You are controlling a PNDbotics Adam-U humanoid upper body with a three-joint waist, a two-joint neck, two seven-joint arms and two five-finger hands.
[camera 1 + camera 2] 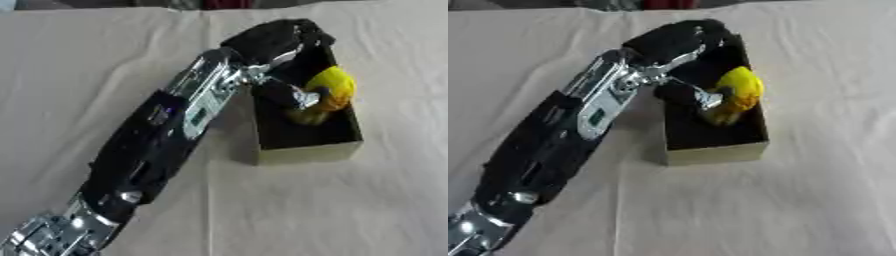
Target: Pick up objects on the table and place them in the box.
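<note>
Hand [293,95] left | open beside yellow object [332,87] | inside box [306,152]

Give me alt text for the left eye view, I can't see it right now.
The left hand is open beside a yellow object in the open dark box, fingers spread. The arm comes in from the lower left across a pale tablecloth.

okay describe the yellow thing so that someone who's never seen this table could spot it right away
On the cloth-covered table stands one open box with a dark inside. Over it reaches the left robot hand, its fingers spread open beside the yellow object. It is rounded, and the only bright-coloured thing there.
</note>
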